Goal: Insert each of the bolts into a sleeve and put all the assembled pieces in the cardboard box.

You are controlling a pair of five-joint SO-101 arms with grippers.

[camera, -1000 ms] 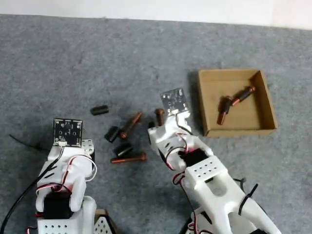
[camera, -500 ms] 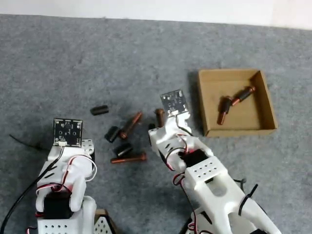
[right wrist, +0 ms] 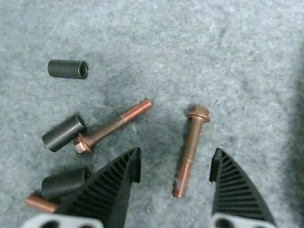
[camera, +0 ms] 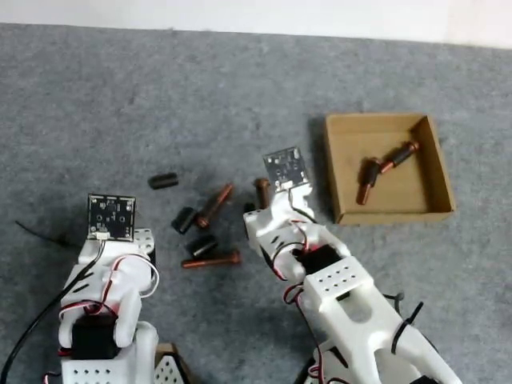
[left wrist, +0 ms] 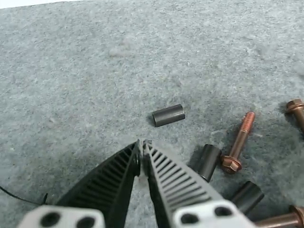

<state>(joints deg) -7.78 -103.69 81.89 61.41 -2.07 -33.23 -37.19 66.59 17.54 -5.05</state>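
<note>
Left gripper (left wrist: 142,145), jaws together, is hovering near a loose sleeve (left wrist: 168,115). Right gripper (right wrist: 176,154), jaws apart, is straddling a bolt (right wrist: 192,149). It should be closing squarely mid-shank, beside the cardboard box (camera: 330,168).

Bare mat (camera: 120,88) is seen across the upper left of the high view. Centre frame is crowded by bolts (camera: 214,205) and sleeves (camera: 184,219) lying close together; one sleeve (camera: 163,181) lies apart, with mat all round. At right, passage is barred by the cardboard box (camera: 330,172) walls. Gaps are left either side of the bolt (right wrist: 192,142) between the spread jaws of the right gripper (right wrist: 175,159).
</note>
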